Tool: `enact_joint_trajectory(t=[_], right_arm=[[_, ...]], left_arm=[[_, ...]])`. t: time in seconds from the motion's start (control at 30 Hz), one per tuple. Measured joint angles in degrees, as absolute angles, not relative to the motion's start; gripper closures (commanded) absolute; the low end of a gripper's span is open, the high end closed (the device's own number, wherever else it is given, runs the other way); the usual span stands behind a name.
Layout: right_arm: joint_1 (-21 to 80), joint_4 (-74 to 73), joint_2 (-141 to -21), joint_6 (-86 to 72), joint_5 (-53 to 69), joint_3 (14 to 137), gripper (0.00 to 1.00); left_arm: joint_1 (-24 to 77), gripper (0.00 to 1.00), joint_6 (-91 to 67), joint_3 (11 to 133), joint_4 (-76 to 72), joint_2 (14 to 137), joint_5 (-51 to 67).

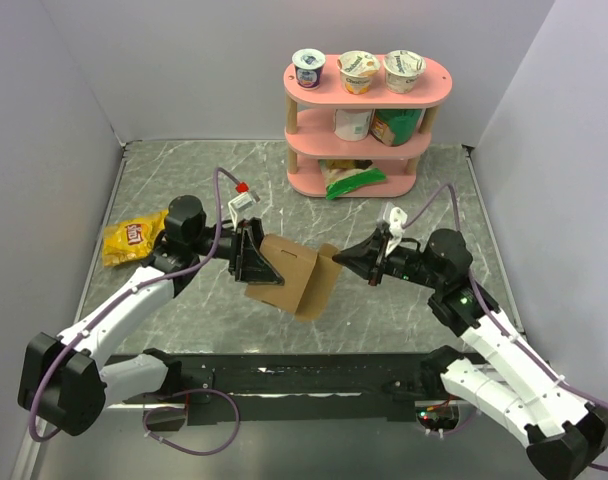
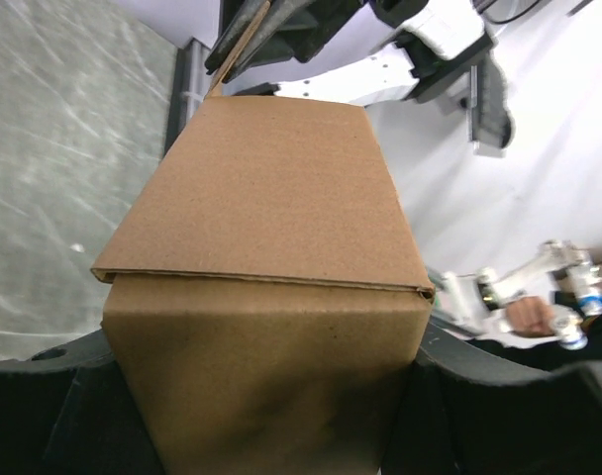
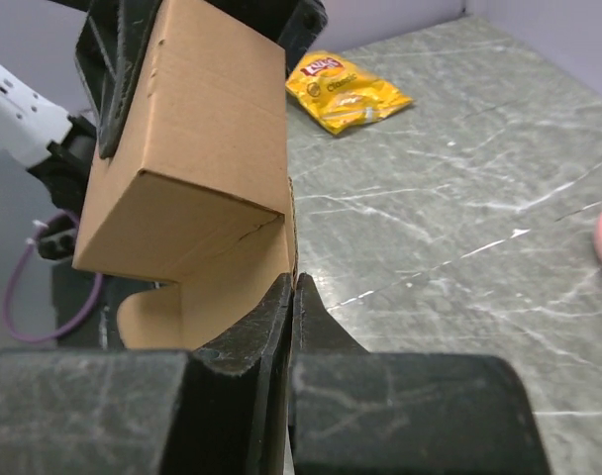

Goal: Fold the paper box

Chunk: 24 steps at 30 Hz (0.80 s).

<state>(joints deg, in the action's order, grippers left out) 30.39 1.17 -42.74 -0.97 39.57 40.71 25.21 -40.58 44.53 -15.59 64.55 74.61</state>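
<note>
1. My right pincer (image 3: 291,289) is closest in its wrist view. Its two black fingers are pressed together on the thin edge of one loose flap.
2. That flap belongs to the plain brown cardboard paper box (image 1: 294,274), partly folded and unmarked. It is held up between the two arms, and its lowest flap is well clear of the grey marbled desk (image 1: 184,170).
3. My left pincer (image 2: 261,341) grips the box body from the opposite side, with a black finger against each side wall and a folded panel lying over the top.
4. Further left, near the wall and apart from the box, a crumpled yellow snack bag (image 1: 132,240) lies flat. In the right wrist view I read a red "Lay's" logo with "Classic" beneath it.
5. At the far edge stands a pink three-tier oval shelf (image 1: 439,85).
6. Its top tier carries three yogurt cups (image 1: 359,70), with lid print too small to read.
7. A green and yellow packet (image 1: 352,180) lies on the bottom tier.
</note>
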Motion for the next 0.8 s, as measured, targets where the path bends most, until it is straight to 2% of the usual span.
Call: enact_joint_trajectory(t=[0.23,0.57,0.8], right_arm=[[36.97,-2.72,-39.77,5.85,31.14,40.73,1.0],[49.56,-9.41,-41.39,14.26,13.72,43.2,1.0],[53.8,-9.98,-41.52,16.64,7.77,43.27,1.0]], left_arm=[[25.28,0.48,-51.05,43.51,-19.92,65.19,75.42],[23.68,0.47,-64.25,39.51,-27.09,66.63,76.44],[23.11,0.48,-70.22,37.85,-32.16,67.29,77.01]])
